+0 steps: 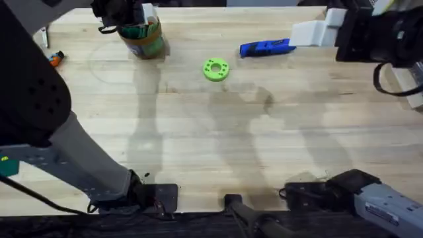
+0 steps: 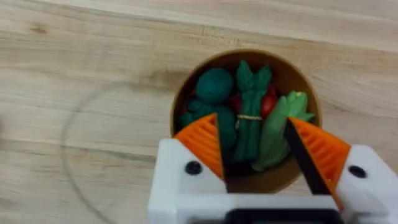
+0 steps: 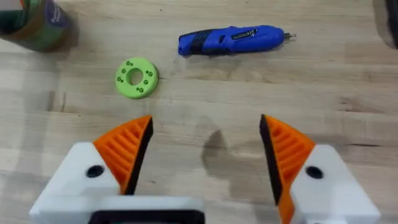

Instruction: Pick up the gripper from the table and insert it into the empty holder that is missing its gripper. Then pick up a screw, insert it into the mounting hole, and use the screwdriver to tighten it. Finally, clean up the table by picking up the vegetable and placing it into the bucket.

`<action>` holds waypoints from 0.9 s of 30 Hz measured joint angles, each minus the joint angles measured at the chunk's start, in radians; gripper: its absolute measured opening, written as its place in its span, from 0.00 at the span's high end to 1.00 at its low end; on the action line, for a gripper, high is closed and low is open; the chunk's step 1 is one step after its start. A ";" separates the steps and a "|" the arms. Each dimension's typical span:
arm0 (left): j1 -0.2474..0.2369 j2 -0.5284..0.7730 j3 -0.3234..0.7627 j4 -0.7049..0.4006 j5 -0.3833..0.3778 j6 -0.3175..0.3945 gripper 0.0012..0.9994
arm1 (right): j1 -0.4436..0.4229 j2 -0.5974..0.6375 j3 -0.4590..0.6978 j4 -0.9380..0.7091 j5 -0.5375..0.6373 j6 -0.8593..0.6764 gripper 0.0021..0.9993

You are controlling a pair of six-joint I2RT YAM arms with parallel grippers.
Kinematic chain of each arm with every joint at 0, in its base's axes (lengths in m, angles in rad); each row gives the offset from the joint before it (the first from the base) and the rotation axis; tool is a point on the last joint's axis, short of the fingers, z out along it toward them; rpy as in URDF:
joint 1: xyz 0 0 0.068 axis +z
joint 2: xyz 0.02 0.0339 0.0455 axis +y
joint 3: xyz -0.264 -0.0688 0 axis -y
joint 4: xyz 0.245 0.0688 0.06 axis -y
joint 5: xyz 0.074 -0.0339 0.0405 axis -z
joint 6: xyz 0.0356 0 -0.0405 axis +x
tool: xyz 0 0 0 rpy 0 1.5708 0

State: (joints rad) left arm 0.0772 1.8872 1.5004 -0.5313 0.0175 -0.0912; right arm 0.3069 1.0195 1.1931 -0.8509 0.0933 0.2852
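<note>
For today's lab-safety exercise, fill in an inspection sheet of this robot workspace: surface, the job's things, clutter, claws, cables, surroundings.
Surface: pale wooden table, with shadows and a faint ring mark.
Job's things: bucket at the far left, holding toy vegetables; blue screwdriver lying flat at the far right.
Clutter: lime-green ring between bucket and screwdriver; small orange item at the far left edge, too small to identify.
Claws: left claw open directly above the bucket, gripping nothing; right claw open above bare wood, empty.
Cables: black cable along the left arm's base; another looping at the right edge.
Surroundings: a green item at the left edge and a pale box-like object at the right edge, both partly in view.
</note>
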 joint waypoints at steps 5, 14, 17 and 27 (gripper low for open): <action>0.000 -0.058 0.031 -0.079 0.037 0.000 0.24 | 0.000 0.000 0.000 -0.003 0.000 0.000 0.01; 0.000 -0.405 0.073 -0.381 0.050 0.085 0.20 | 0.000 0.000 0.000 -0.003 0.000 0.000 0.01; 0.000 -0.510 0.075 -0.514 0.049 0.117 0.20 | 0.000 0.000 0.000 -0.003 0.000 0.000 0.01; 0.000 -0.799 0.074 -0.780 0.049 0.172 0.16 | 0.000 0.000 0.000 -0.003 0.000 0.000 0.01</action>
State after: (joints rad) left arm 0.0772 1.0883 1.5745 -1.3109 0.0666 0.0806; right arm 0.3069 1.0195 1.1931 -0.8536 0.0931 0.2852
